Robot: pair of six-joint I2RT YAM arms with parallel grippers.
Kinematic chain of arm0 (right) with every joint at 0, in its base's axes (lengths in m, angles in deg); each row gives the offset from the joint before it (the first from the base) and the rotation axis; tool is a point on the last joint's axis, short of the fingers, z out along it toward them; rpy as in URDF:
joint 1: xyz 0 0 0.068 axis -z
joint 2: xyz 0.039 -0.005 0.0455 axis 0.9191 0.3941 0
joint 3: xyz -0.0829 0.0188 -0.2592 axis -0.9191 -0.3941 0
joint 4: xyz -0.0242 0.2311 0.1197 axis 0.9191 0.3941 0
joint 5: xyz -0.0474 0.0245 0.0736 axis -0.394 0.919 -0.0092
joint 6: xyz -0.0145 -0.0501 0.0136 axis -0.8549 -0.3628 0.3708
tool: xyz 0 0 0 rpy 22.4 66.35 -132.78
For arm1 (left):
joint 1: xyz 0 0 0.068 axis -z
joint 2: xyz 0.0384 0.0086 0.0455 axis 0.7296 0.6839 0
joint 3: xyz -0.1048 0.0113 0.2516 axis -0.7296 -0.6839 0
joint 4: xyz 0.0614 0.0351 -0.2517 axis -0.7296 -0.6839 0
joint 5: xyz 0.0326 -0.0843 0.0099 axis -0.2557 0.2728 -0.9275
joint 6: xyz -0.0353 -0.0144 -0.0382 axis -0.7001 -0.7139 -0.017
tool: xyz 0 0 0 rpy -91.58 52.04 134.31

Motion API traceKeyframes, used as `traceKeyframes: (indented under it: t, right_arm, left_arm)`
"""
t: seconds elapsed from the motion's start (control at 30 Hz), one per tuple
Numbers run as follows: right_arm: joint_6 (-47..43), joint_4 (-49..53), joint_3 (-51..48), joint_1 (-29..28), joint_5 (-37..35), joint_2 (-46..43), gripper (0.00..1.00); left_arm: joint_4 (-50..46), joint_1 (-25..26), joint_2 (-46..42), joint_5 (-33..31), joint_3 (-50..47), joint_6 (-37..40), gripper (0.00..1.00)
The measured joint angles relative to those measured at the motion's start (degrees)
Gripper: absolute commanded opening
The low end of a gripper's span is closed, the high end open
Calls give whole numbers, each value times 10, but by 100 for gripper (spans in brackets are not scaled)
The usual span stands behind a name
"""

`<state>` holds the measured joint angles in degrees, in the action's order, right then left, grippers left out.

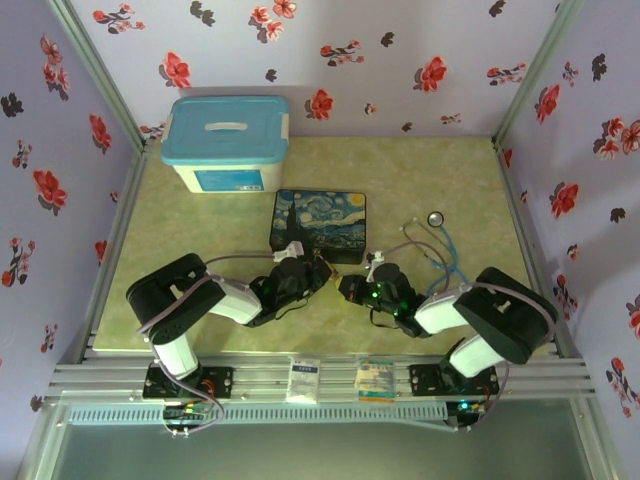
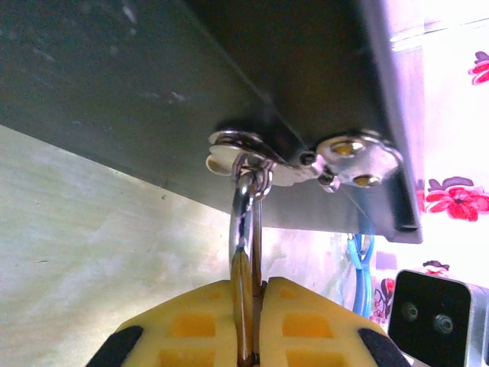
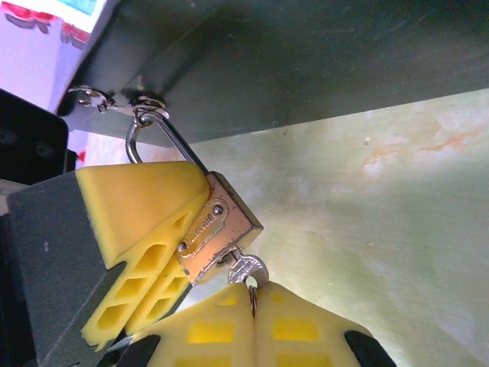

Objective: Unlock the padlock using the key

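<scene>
Brass is hard to pick out from above. The padlock probably sits in the dark knot where the left gripper (image 1: 297, 275) and right gripper (image 1: 370, 288) meet at the near edge of the painted box (image 1: 320, 222), though this view cannot confirm it. A stethoscope (image 1: 440, 245) lies just right of the box and a blue-lidded tub (image 1: 226, 142) stands behind it, both clear of the work.

From the left wrist, the yellow pads (image 2: 191, 321) are pinched tight on the padlock (image 2: 244, 321). Its shackle (image 2: 243, 222) runs up through the hasp (image 2: 244, 149) at the middle of the box's near side. The box wall is close by, leaving little room to swing.

From the right wrist, the right gripper's pads are closed on the head of the key (image 3: 248, 269), which appears seated in the keyhole just off the box's near side. Only a thin edge is held. Turning could make the key slip in the foam, or wrench the padlock from the left gripper's pads, since it hangs loosely from the hasp.
</scene>
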<state>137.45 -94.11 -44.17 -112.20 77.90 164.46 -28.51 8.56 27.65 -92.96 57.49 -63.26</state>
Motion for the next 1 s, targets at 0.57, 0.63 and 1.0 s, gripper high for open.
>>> traceKeyframes:
  t: [0.57, 0.63, 1.0]
  right_arm:
    - [-229, 385, 70, 36, -7, -203, 48]
    - [-269, 419, 85, 26, -21, -205, 45]
    - [-396, 466, 155, -18, -70, -97, 39]
  left_arm:
    - [9, 3, 0, 6, 0, -12, 0]
    - [4, 3, -2, 6, 0, -12, 0]
    - [-59, 3, -40, 7, -1, -7, 0]
